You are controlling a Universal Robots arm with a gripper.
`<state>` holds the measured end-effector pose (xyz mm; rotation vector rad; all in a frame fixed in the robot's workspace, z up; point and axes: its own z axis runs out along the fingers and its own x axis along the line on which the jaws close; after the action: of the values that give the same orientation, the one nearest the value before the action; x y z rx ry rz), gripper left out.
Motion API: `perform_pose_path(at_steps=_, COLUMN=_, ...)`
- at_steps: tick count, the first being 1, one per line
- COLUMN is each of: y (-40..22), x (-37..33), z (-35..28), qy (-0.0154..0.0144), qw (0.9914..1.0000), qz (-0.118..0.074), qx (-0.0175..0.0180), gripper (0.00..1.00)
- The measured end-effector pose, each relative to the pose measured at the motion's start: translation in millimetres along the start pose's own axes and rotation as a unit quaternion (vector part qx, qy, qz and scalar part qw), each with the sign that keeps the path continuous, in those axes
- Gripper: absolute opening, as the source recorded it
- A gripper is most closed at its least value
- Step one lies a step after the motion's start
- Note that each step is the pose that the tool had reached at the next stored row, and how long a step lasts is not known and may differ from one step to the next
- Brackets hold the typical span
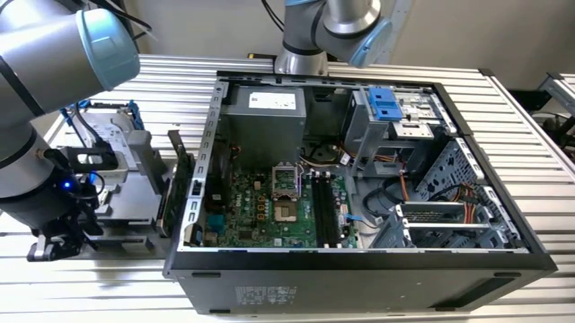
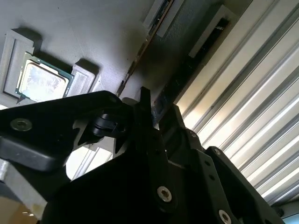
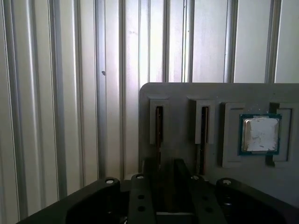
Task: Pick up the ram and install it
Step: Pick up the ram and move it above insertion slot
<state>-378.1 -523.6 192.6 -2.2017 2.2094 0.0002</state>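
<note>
Hovers at the grey holder tray [image 3: 187, 93] with the gripper [image 3: 163, 163] parted and empty, the ram [image 3: 159, 123] edge-on in the tray's slot farthest from the CPU [image 3: 260, 134], long axis running straight ahead of the finger gap.

Exterior view sits high and well back, looking down into the open computer case [image 1: 359, 266] on the slatted bench [image 1: 530, 121]. Both wrist views ride close behind the end effector [image 3: 163, 164], sharing the grey holder [image 3: 187, 93] and its processor chip [image 3: 259, 134]: first square-on, second steeply slanted.
</note>
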Motion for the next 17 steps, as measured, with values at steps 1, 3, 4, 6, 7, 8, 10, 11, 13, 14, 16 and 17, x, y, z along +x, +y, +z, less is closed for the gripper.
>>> perform_pose_path(at_steps=1, y=0.0, x=0.0, z=0.0, qy=0.0000, qw=1.00000, qz=0.000, qx=0.0000, gripper=0.00)
perform_pose_path(at_steps=3, y=0.0, x=0.0, z=0.0, qy=0.0000, qw=1.00000, qz=0.000, qx=0.0000, gripper=0.00)
perform_pose_path(at_steps=4, y=0.0, x=0.0, z=0.0, qy=0.0000, qw=1.00000, qz=0.000, qx=0.0000, gripper=0.00)
perform_pose_path(at_steps=6, y=0.0, x=0.0, z=0.0, qy=0.0000, qw=1.00000, qz=0.000, qx=0.0000, gripper=0.00)
perform_pose_path(at_steps=7, y=0.0, x=0.0, z=0.0, qy=0.0000, qw=1.00000, qz=0.000, qx=0.0000, gripper=0.00)
perform_pose_path(at_steps=8, y=0.0, x=0.0, z=0.0, qy=0.0001, qw=1.00000, qz=0.000, qx=0.0000, gripper=0.00)
perform_pose_path(at_steps=10, y=0.0, x=0.0, z=0.0, qy=0.0000, qw=1.00000, qz=0.000, qx=0.0000, gripper=0.00)
perform_pose_path(at_steps=11, y=0.0, x=0.0, z=0.0, qy=0.0000, qw=1.00000, qz=0.000, qx=0.0000, gripper=0.00)
perform_pose_path(at_steps=13, y=0.0, x=0.0, z=0.1, qy=0.0000, qw=1.00000, qz=0.000, qx=0.0000, gripper=0.00)
perform_pose_path(at_steps=14, y=0.0, x=0.0, z=0.1, qy=0.0000, qw=1.00000, qz=0.000, qx=0.0000, gripper=0.00)
perform_pose_path(at_steps=16, y=-0.1, x=-0.1, z=-6.7, qy=-0.0001, qw=1.00000, qz=0.000, qx=0.0001, gripper=0.00)
perform_pose_path(at_steps=17, y=-0.2, x=-0.2, z=-11.0, qy=0.0000, qw=1.00000, qz=0.000, qx=0.0001, gripper=0.00)
